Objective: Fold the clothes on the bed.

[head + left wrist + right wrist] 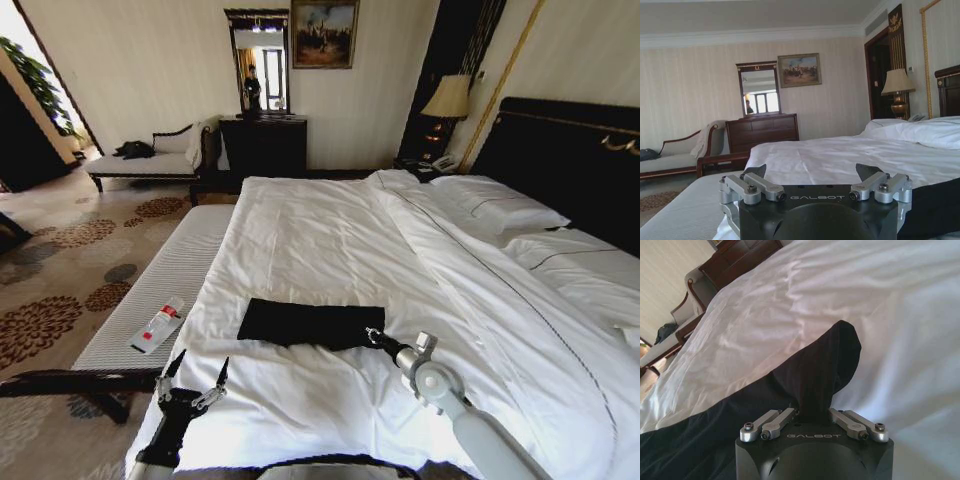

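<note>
T-shirt (pixel 310 322): black, soft, limp; lies folded on bed (pixel 330 240) near its foot. Your right gripper (pixel 372 336) pinches its right edge, cloth bunching; left gripper (pixel 192 379) hangs spread, empty, beside the bed's left edge

T-shirt's (pixel 310 322) lettering hidden by folding.

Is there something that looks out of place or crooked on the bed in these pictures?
Only a little. The black T-shirt on the bed lies as a folded strip, but the corner pinched by the right gripper stands up in a peak. The left gripper hovers open nearby.
</note>
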{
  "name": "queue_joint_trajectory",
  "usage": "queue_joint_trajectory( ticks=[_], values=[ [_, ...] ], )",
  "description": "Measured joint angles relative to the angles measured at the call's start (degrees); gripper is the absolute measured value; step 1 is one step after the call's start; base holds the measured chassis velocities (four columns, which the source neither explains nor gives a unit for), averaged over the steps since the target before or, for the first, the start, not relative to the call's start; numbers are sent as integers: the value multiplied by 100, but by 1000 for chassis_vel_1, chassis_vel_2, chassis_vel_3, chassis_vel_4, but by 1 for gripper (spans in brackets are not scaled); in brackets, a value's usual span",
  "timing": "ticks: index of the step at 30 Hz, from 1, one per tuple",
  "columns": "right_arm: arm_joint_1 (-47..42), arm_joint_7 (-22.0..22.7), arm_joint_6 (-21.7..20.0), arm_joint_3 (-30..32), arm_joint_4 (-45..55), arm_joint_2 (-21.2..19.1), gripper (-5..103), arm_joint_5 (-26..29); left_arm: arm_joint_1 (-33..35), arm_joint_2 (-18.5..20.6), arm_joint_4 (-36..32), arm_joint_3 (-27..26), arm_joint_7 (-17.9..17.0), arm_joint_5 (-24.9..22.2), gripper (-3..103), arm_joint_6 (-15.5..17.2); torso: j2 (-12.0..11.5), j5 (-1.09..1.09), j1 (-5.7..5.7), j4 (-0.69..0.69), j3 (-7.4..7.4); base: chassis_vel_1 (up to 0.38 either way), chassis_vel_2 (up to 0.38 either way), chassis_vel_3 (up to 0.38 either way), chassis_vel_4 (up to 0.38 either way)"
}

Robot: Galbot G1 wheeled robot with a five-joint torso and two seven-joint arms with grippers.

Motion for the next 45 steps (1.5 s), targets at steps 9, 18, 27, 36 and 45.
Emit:
queue_joint_trajectory(
  ticks=[9,18,27,36,45],
  values=[
    [-393,-105,-98,1051,-80,-710,9,-143,0,0,0,0,0,0,100,0,0,0,0,0,0,0,0,0,0],
    [-503,23,-209,1328,-210,-1114,9,-280,0,0,0,0,1,0,100,0,0,0,0,-1,0,0,0,0,0],
    [161,737,-410,484,811,-950,9,74,0,0,0,0,0,0,100,0,0,-1,0,0,0,0,0,0,0],
    [1081,1106,-573,-991,1252,-592,9,197,0,0,0,0,1,0,100,0,0,-1,0,1,0,0,0,0,0],
    [1913,1035,-570,-2246,460,-386,9,-90,0,0,0,0,0,0,100,0,0,-2,0,0,0,0,0,0,0]
  ],
)
